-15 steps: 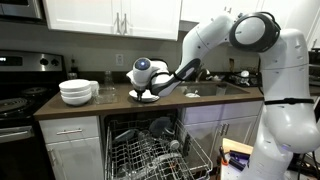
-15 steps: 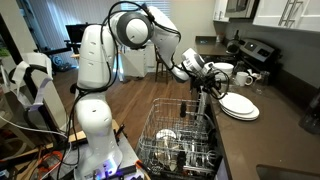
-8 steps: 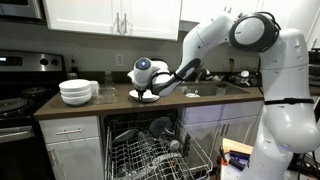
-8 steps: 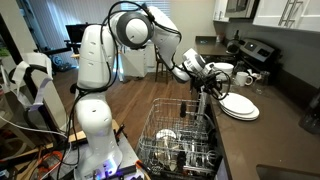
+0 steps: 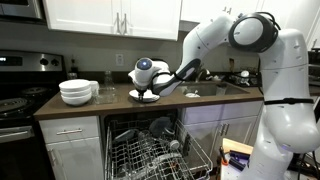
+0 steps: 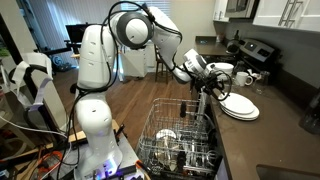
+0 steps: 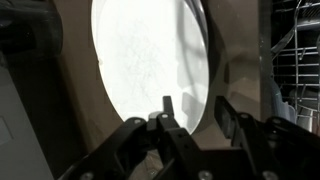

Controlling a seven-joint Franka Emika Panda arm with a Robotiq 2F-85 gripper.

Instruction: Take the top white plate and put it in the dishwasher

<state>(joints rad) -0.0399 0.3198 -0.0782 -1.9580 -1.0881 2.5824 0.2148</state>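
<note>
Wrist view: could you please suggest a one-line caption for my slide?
The gripper straddles the rim of the top white plate on the brown counter, dishwasher rack at right.

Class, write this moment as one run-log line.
phase: pickup | claw: astride rim of top round white plate, grip unclear | plate: on countertop stack | dark under-counter dishwasher: rack out

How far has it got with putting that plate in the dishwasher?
Done: the dishwasher is open, its rack pulled out. In hand: the gripper sits at the rim of the top plate, one finger over it; the plate looks not yet lifted off the counter. Left: grip firmly, lift, carry it over and set it in the rack.
</note>
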